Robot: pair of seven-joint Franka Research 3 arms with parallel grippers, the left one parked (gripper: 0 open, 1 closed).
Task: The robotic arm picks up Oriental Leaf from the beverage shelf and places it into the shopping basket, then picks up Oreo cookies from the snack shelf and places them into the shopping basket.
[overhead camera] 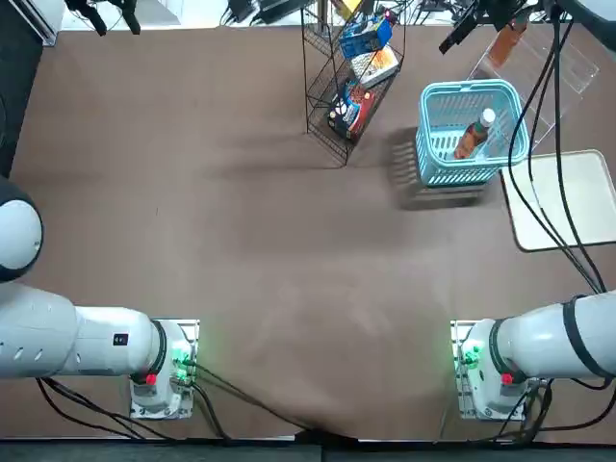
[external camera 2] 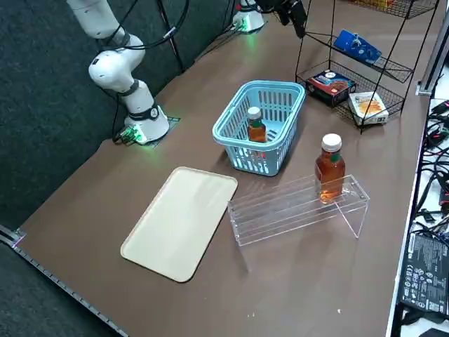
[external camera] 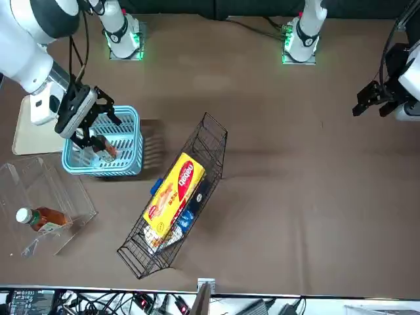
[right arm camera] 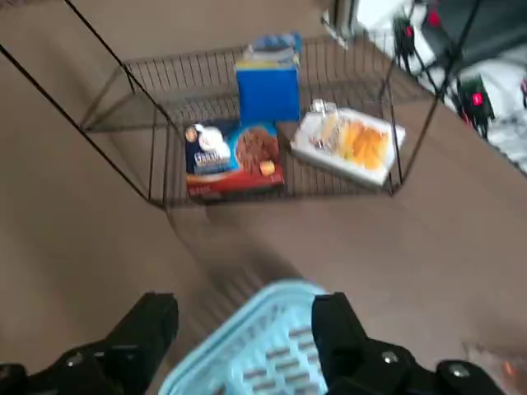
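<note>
One Oriental Leaf bottle (overhead camera: 474,136) with amber tea and a white cap rests inside the light blue shopping basket (overhead camera: 430,104); it also shows as the bottle (external camera 2: 256,126) in the right side view. Another such bottle (external camera 2: 330,168) stands on the clear beverage shelf (external camera 2: 295,210). My right gripper (right arm camera: 244,329) hovers over the basket's rim (right arm camera: 272,346), open and holding nothing; in the front view this gripper (external camera: 92,121) hangs above the basket (external camera: 128,141). The blue Oreo cookies pack (right arm camera: 268,82) sits on the black wire snack shelf (right arm camera: 148,173) ahead of the fingers.
On the wire rack (external camera 2: 384,70) also lie a red-and-dark pack (external camera 2: 330,82) and a pale box (external camera 2: 368,105), and a yellow pack (external camera: 174,190) on another tier. A beige tray (external camera 2: 181,221) lies on the table near the basket, toward my right arm's base.
</note>
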